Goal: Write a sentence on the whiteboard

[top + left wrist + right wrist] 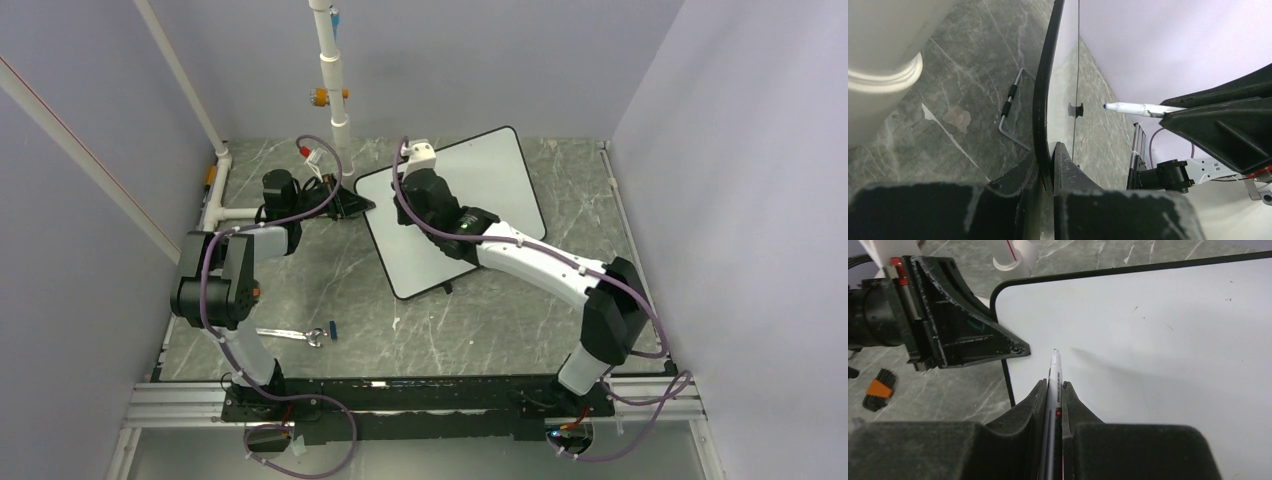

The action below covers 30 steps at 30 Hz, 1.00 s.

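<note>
The whiteboard [500, 180] lies at an angle on the marble table, and its white face [1158, 340] is bare; no sentence shows on it. My left gripper [362, 206] is shut on the board's black left edge [1043, 75], near the far-left corner, one finger on each side. My right gripper [1054, 386] is shut on a white marker [1055, 375]. The marker's tip points at the board just right of the left gripper [1018, 349]. From the left wrist view the marker [1135, 108] sticks out of the right gripper [1228, 125] toward the board.
A white pipe stand [335, 100] rises behind the left gripper. A metal tool [290, 333] and a small blue cap [333, 328] lie near the front left. A bent metal rod is behind the board. An orange-and-black piece [879, 388] sits at the left.
</note>
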Each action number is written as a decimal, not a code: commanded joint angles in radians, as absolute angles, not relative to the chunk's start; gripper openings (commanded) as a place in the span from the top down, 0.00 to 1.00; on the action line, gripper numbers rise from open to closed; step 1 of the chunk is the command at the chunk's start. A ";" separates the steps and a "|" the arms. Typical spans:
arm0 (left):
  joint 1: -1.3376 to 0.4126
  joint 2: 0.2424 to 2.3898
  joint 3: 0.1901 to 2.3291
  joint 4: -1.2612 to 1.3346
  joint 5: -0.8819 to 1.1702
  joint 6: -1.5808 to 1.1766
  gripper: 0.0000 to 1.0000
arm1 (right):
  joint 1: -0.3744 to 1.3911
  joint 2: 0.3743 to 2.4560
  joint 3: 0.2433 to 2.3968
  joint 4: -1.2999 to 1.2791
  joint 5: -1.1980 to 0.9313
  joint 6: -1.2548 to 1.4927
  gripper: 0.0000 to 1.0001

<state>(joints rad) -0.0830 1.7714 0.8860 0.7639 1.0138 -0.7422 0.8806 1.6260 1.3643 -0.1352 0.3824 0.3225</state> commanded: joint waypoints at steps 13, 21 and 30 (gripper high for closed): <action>-0.089 1.727 0.907 0.743 0.983 -0.619 1.00 | 0.886 1.729 1.464 -0.106 0.465 0.271 1.00; -0.089 1.724 0.908 0.730 0.978 -0.610 1.00 | 0.885 1.763 1.490 -0.099 0.473 0.263 1.00; -0.091 1.724 0.909 0.731 0.979 -0.611 1.00 | 0.885 1.804 1.528 -0.102 0.450 0.255 1.00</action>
<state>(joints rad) -0.0845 1.7565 0.8860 0.7094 0.9955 -0.7166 0.8822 1.7885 1.4788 -0.1307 0.4477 0.2699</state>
